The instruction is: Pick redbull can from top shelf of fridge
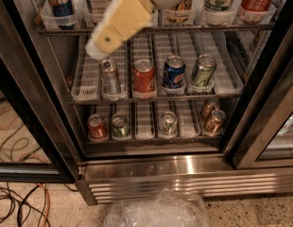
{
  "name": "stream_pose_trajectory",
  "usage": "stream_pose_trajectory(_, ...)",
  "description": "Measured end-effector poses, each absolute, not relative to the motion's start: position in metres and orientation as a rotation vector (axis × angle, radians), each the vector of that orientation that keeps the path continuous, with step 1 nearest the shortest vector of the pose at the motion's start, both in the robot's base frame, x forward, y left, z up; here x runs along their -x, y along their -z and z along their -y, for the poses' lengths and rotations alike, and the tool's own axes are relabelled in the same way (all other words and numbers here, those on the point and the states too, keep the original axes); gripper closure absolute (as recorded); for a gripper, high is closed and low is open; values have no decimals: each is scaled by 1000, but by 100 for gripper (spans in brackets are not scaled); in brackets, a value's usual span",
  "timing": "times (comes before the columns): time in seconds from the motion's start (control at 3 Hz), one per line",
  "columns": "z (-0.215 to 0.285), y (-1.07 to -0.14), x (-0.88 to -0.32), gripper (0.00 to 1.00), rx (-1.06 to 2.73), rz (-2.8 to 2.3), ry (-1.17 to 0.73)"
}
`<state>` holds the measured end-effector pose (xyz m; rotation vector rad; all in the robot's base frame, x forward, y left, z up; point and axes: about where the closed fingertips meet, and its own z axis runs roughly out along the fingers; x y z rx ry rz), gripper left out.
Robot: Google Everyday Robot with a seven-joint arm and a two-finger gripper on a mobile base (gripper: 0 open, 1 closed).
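On the top shelf (pixel 217 27) of the fridge (pixel 151 171), far left, stands the redbull can (pixel 59 1), and the gripper (pixel 101 41), open or closed I cannot tell, hangs right of it, so the reach seems unfinished, needing a leftward shift.

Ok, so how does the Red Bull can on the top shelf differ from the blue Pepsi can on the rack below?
The redbull can stands at the far left of the top shelf in a clear cup, its top out of frame; the Pepsi can sits on the rack below, silver lid showing. Both stand upright and show blue. The gripper hangs before the shelf edge, lower right of the redbull can.
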<state>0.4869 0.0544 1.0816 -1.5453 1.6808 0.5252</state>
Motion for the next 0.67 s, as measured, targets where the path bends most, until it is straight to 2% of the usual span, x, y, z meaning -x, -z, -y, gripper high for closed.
stream_pose_trajectory(0.33, -95, -1078, -486, 0, 1372, -1721, -662)
stream_pose_trajectory(0.67, -130, -1069, -450, 0, 1133, -1817, -855)
